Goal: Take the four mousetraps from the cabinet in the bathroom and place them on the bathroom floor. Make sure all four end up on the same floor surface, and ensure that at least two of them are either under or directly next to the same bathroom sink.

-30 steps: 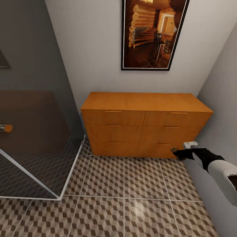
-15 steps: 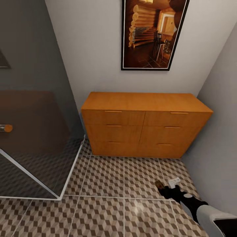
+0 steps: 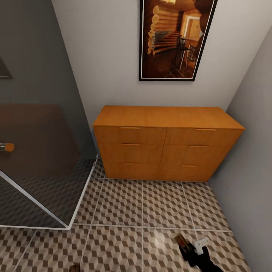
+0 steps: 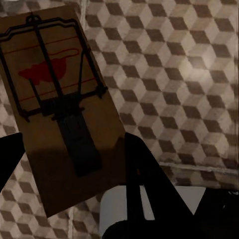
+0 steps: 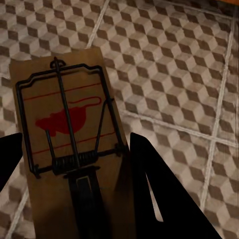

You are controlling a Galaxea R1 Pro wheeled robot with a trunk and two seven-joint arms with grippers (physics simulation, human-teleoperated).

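Note:
The orange-brown cabinet [image 3: 166, 147] stands against the back wall with all its drawers closed. Low over the cube-patterned bathroom floor [image 3: 124, 211], my right gripper [image 3: 187, 250] is shut on a mousetrap [image 3: 181, 240]. In the right wrist view that mousetrap [image 5: 69, 134], a brown plate with a black wire spring and a red mouse print, sits between the dark fingers [image 5: 159, 194]. In the left wrist view my left gripper [image 4: 74, 164] is shut on a second mousetrap [image 4: 59, 99], tilted above the tiles. The sink is out of view.
A glass shower screen [image 3: 37, 170] with a white frame fills the left side. A grey wall [image 3: 253, 158] closes the right side next to the cabinet. A framed picture [image 3: 175, 37] hangs above it. Open tiles lie between the screen and the wall.
My right arm has drawn back from the cabinet's lower right corner and down toward the bottom edge of the head view, carrying its mousetrap. The camera has not moved.

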